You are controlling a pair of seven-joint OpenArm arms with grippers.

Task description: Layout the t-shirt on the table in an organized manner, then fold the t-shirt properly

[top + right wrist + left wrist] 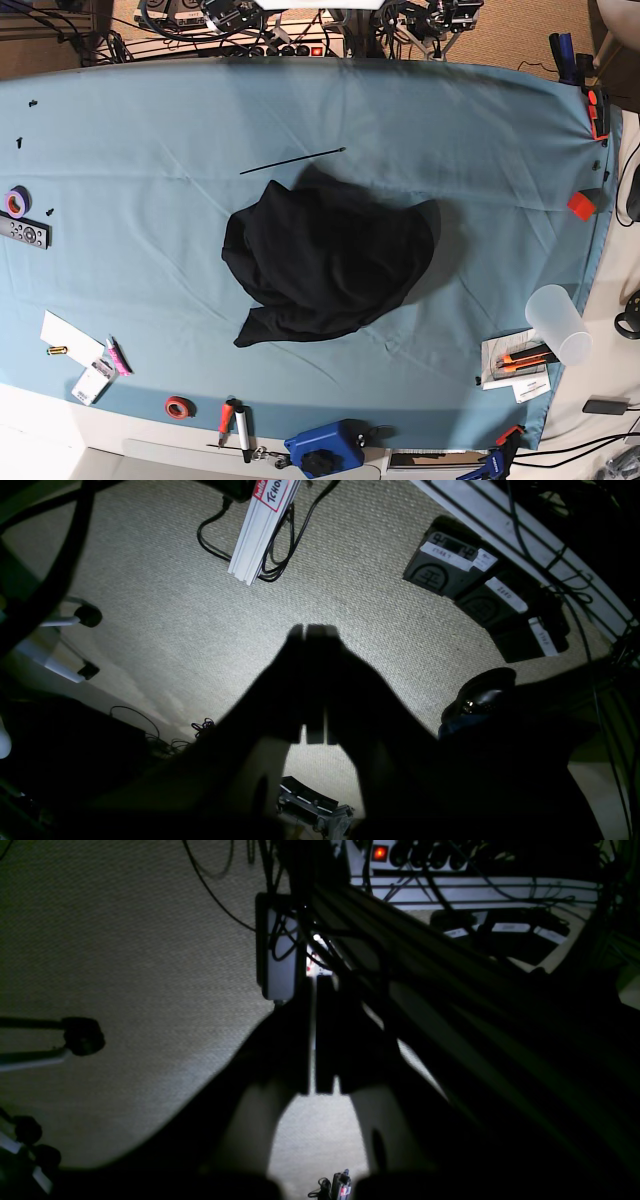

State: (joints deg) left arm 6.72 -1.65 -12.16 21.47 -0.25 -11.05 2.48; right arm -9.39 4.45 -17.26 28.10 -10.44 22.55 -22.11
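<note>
So the black t-shirt [325, 262] lies crumpled mid-table [130, 200], untouched, while the left gripper [320, 1040] and right gripper [315, 680] hang over the carpet with fingers pressed together, empty, apparently parked before the layout begins.

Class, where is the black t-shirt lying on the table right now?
In the base view, the t-shirt lies crumpled near the middle of the table, just below a thin black rod.
</note>
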